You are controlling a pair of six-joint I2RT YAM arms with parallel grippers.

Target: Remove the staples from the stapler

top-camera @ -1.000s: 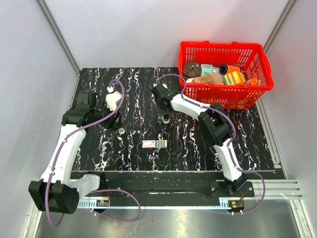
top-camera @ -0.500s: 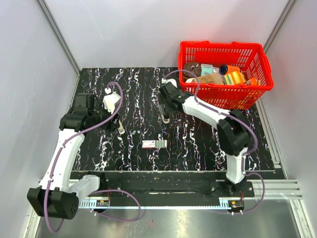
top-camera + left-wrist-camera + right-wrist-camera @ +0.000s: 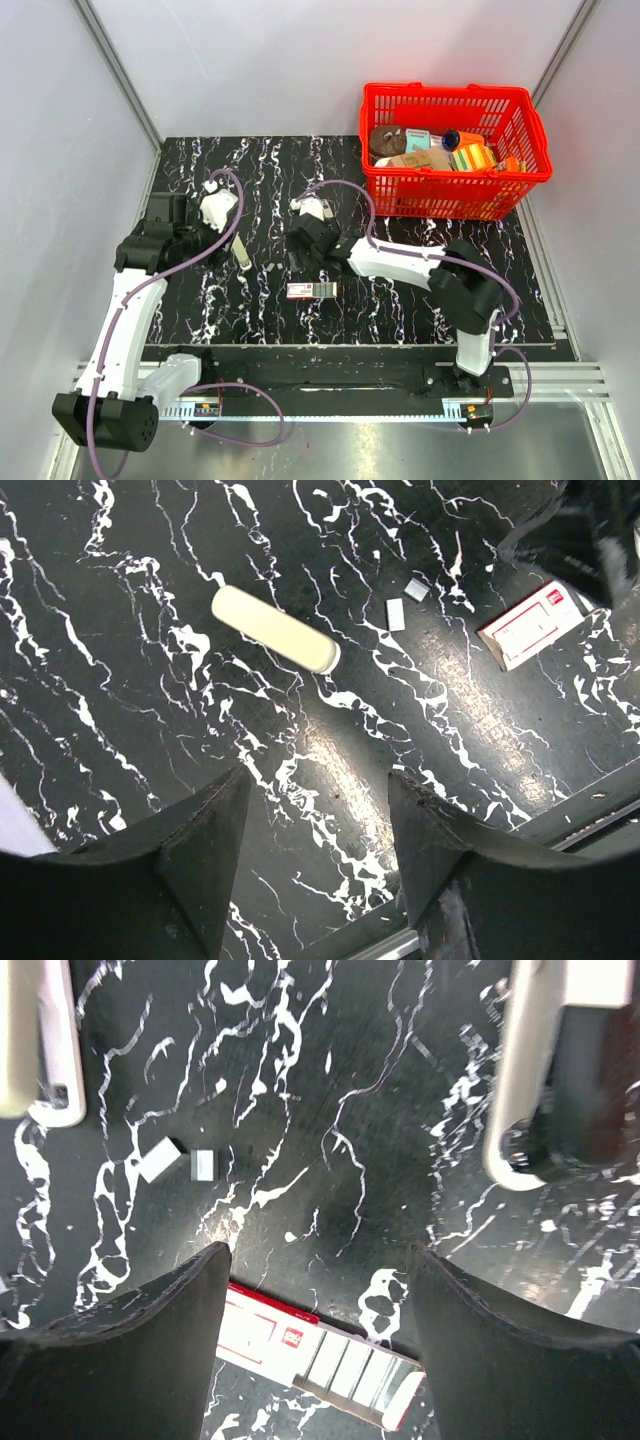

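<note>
Right wrist view puts the white-rimmed, dark-cored stapler body point(image 3: 565, 1080) flat on the black, white-veined table point(image 3: 330, 1080), just beyond the right gripper point(image 3: 315, 1260). Its jaws stand wide apart and hold nothing, and a red-and-white cardboard staple box point(image 3: 320, 1355) shows between them. From above, that arm hides part of the stapler. The left gripper point(image 3: 318, 780) hangs parted and empty too, near a cream rounded plastic bar point(image 3: 275, 630), possibly the stapler's cover; I cannot tell. Two short grey staple strips point(image 3: 395, 613) lie between bar and box. The stapler looks light, hard and smooth, apt to skid on the glossy top, so pinch it across its long sides at mid-length. The strips look thin and brittle.
</note>
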